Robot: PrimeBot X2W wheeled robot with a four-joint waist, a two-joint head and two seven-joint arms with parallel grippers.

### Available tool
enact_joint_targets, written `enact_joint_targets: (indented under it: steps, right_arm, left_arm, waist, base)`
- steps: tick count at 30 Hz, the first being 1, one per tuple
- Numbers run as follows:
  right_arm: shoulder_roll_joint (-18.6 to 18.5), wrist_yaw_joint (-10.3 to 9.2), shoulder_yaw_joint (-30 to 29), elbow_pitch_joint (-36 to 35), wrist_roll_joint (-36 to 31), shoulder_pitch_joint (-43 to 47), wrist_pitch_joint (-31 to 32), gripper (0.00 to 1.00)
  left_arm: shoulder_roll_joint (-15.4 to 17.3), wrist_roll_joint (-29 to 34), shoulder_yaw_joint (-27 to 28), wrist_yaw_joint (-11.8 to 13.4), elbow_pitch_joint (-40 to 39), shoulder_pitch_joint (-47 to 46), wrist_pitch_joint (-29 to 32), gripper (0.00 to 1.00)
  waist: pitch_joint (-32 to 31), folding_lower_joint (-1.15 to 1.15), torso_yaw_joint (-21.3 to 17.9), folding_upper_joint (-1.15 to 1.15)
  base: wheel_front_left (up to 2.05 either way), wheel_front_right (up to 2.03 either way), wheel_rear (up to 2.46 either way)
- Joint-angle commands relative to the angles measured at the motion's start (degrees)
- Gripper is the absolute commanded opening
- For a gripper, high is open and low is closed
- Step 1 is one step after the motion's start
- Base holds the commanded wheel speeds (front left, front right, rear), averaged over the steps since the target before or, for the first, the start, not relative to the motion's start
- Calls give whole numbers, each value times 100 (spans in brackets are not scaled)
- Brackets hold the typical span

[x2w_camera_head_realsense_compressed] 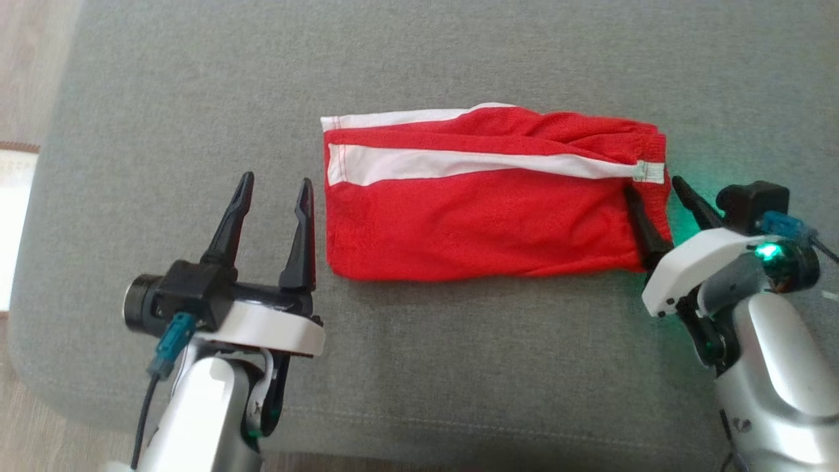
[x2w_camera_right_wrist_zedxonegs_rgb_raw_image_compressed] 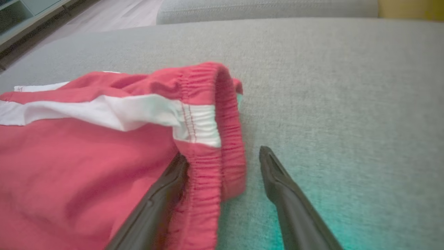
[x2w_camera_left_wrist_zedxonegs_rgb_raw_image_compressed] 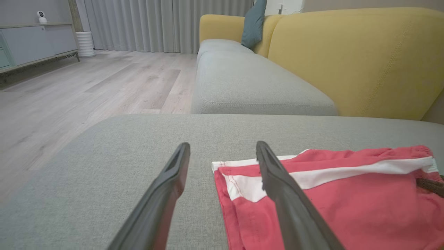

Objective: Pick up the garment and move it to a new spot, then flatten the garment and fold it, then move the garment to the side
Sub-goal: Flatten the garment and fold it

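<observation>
The garment (x2w_camera_head_realsense_compressed: 491,210) is a pair of red shorts with a white side stripe, lying folded flat in the middle of the grey cushion (x2w_camera_head_realsense_compressed: 459,367). My left gripper (x2w_camera_head_realsense_compressed: 276,179) stands open just left of its hem edge, touching nothing. In the left wrist view the left gripper (x2w_camera_left_wrist_zedxonegs_rgb_raw_image_compressed: 223,145) points past the garment's (x2w_camera_left_wrist_zedxonegs_rgb_raw_image_compressed: 347,201) left corner. My right gripper (x2w_camera_head_realsense_compressed: 653,185) is open at the elastic waistband end. In the right wrist view the right gripper (x2w_camera_right_wrist_zedxonegs_rgb_raw_image_compressed: 222,153) straddles the waistband of the garment (x2w_camera_right_wrist_zedxonegs_rgb_raw_image_compressed: 86,156), one finger on the red cloth and the other over bare cushion.
The cushion's front edge runs along the bottom of the head view, and wooden floor (x2w_camera_head_realsense_compressed: 26,65) lies to the left. Beyond the cushion stand a yellow sofa (x2w_camera_left_wrist_zedxonegs_rgb_raw_image_compressed: 347,62) with a teal pillow (x2w_camera_left_wrist_zedxonegs_rgb_raw_image_compressed: 253,24), and a low cabinet (x2w_camera_left_wrist_zedxonegs_rgb_raw_image_compressed: 34,41) across the floor.
</observation>
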Motion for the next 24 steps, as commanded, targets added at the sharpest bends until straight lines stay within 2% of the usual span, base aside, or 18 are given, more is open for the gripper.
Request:
enact_joint_targets:
  steps: [1, 6, 7, 8, 9, 15, 24]
  right_arm:
    - [-39, 22, 128, -18, 149, -148, 107, 100]
    - [-18, 22, 459, 362, 681, -327, 648, 100]
    - [-39, 22, 556, 371, 774, -349, 708, 95]
    - [-26, 22, 632, 371, 942, -353, 775, 44]
    - [-76, 22, 720, 343, 1000, -366, 779, 0]
    - [-352, 22, 811, -10, 1372, -100, 576, 0]
    - [-834, 22, 359, -565, 1744, 541, 658, 0]
  left_arm:
    - [21, 77, 152, -24, -139, -202, -68, 100]
    - [-13, 105, 177, -57, -90, -230, -69, 100]
    - [-18, 113, 183, -63, -85, -234, -69, 100]
    - [-21, 123, 191, -66, -83, -235, -69, 100]
    - [-24, 134, 198, -68, -81, -232, -69, 100]
    - [-41, 174, 231, -87, -40, -176, -69, 100]
    - [-43, 232, 261, -100, 2, -36, -69, 100]
  waist:
    - [40, -1, 45, 0]
    - [47, -1, 24, 0]
    - [40, -1, 15, 0]
    - [32, -1, 3, 0]
    - [22, -1, -10, 0]
    - [-131, -1, -80, 0]
    - [-357, -1, -222, 0]
  base:
    - [0, 0, 0]
    - [0, 0, 0]
    - [0, 0, 0]
    - [0, 0, 0]
    - [0, 0, 0]
    - [0, 0, 0]
    - [0, 0, 0]
